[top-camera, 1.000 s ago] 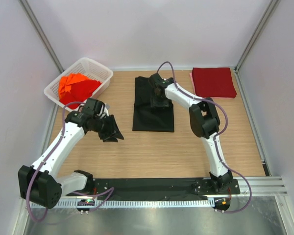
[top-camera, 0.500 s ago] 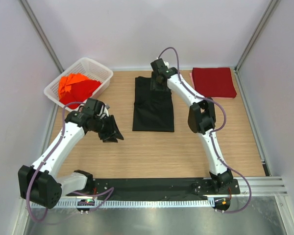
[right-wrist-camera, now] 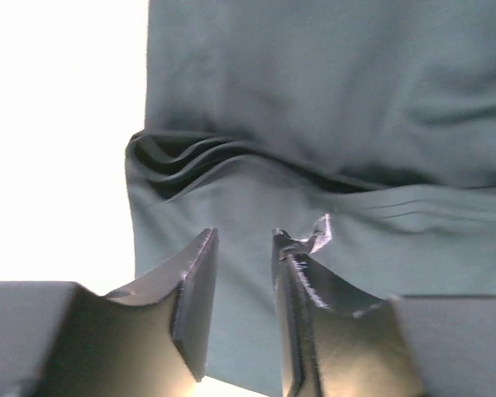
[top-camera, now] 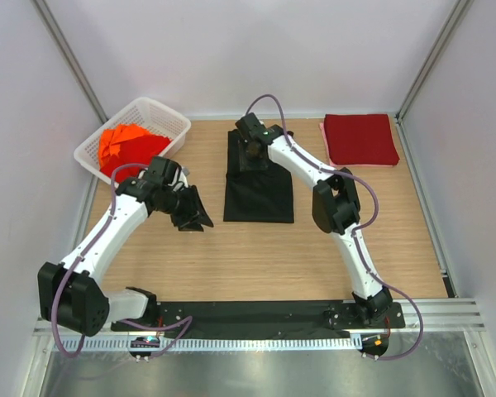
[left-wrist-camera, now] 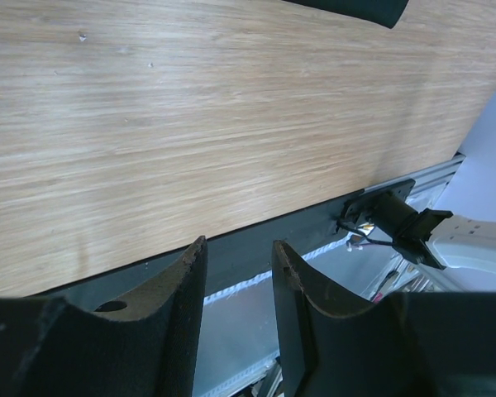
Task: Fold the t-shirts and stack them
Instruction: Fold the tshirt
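Near left: left arm's jaws (left-wrist-camera: pixel 240 246) hang over bare table (top-camera: pixel 231 256). They stand apart with nothing between them. They sit just left of the black t-shirt (top-camera: pixel 259 194) and do not touch it.

Middle: the black t-shirt lies flat as a long folded rectangle running near to far. Its near half is smooth. A ridge of bunched layers crosses it towards the far end, plain in the right wrist view.

Far middle: the right arm reaches across, and its jaws (right-wrist-camera: pixel 243 238) are low over the shirt's far part, beside the left edge. They show a narrow gap and no cloth visibly pinched. Whether the tips touch the fabric I cannot tell.

Far left: a white basket (top-camera: pixel 172 113) holds the bright orange-red t-shirts (top-camera: pixel 126 145) in a loose heap, unfolded. Far right: the dark red t-shirt (top-camera: pixel 360 139) lies folded square, well apart from the black one.

Risks, as I judge them:
- The jaws may close on the top layer only, so the layers split and the fold opens when lifted.
- Nothing pins the near end, so a pull by the right arm could drag the whole shirt along the wood instead of folding it.
- A bite on the bunched ridge would lock in wrinkles and leave a lumpy stack.
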### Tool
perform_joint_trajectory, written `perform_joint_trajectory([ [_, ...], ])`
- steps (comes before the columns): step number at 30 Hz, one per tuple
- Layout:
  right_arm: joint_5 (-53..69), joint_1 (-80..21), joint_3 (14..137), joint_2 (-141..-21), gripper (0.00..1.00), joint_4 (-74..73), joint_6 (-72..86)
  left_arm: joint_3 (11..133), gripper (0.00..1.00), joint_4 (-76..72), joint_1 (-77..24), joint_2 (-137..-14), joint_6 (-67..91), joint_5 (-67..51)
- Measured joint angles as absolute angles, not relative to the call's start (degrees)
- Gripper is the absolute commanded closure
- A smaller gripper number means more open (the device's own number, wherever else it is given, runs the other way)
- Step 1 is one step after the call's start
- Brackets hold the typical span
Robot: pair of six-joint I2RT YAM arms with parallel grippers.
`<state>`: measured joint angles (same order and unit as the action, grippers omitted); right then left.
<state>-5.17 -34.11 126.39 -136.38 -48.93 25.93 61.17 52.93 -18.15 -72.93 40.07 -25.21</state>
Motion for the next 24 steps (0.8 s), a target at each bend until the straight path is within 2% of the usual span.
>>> perform_joint_trajectory([
  [6,-4.19,-35.94,126.13,-136.38,0.66,-47.51,27.40,61.12,0.62,52.95,-18.15,-72.69,40.32,-25.23],
  [24,-3.36,-35.05,129.45,-142.89,0.63,-40.93,28.80,55.64,0.61,52.80,-18.15,-67.37,43.18,-25.19],
])
